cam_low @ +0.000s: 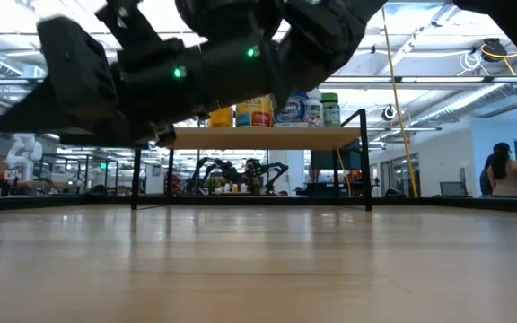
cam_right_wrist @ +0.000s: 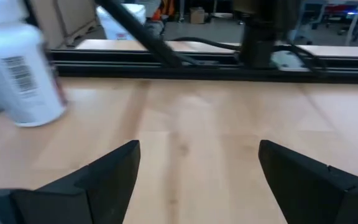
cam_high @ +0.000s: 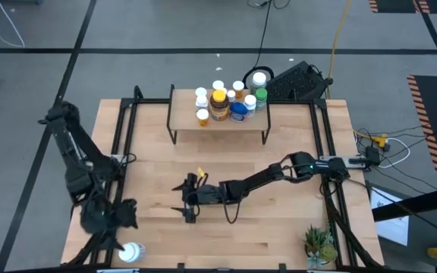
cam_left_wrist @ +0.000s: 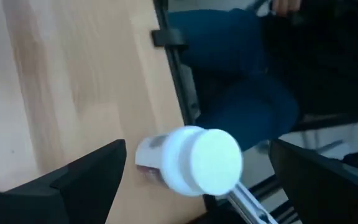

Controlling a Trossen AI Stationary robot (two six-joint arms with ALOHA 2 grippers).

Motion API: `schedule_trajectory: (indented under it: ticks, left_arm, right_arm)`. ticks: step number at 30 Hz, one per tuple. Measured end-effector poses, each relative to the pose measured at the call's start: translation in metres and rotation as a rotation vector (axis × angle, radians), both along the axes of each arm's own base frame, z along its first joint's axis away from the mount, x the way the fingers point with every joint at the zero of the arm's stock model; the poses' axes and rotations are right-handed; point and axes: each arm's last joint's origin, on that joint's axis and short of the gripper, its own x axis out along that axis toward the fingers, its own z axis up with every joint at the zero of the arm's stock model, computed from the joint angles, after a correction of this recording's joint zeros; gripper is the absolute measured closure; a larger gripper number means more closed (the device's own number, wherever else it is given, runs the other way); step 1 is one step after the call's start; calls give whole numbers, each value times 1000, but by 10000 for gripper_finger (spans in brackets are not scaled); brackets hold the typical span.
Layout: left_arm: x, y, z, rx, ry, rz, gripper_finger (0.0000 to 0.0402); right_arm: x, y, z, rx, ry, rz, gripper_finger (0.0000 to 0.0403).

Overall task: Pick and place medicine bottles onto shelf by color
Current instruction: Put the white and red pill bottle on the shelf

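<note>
Light-wood table [cam_high: 279,220] on a black frame, set on a grey floor marked with black tape; the low view looks out into a bright open room with other rigs and a person seated at the far right. The shelf [cam_high: 218,121] stands at the table's far edge, mid-width, already carrying a tight cluster of medicine bottles [cam_high: 230,102]: white, orange, amber, blue and green, caps mostly white. Right arm reaches low across the table's middle; right gripper [cam_high: 189,199] sits near the centre, fingers spread wide with nothing between them, bare wood in the gap in its wrist view. Left arm is folded over the table's near left corner; left gripper [cam_high: 112,220] hangs just above a white bottle [cam_high: 130,252] with a white cap, fingers [cam_left_wrist: 86,177] parted on either side of it and not touching. That bottle stands right at the near edge, the frame rail and floor directly beyond it. Risk, judged: any sideways nudge from a finger as it closes off-centre could push the bottle over the edge; the smooth round cap could also slip if gripped too high. A small potted plant [cam_high: 319,244] occupies the near right corner, well apart. Placement risk later: shelf cluster is crowded, so a new bottle could topple neighbours.
</note>
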Motion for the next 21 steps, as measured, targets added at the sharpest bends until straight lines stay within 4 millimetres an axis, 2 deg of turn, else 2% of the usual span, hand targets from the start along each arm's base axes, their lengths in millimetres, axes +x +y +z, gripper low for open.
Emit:
schedule_trajectory:
  ticks: [3,6,12,17,21]
  left_arm:
    - [-3,-19,3,86,36,-12,5]
    - [-4,-40,-3,189,71,-14,5]
    - [-3,-73,-22,295,133,-20,5]
    - [0,-80,-29,338,130,-16,5]
    - [0,-75,-33,370,174,35,5]
  right_arm:
    - [2,-12,0,-15,1,-19,80]
    - [4,-21,0,-21,2,-32,80]
    - [5,-23,0,-9,3,-10,80]
    - [4,-19,-1,-8,4,-5,80]
    - [3,-16,-1,-10,3,2,80]
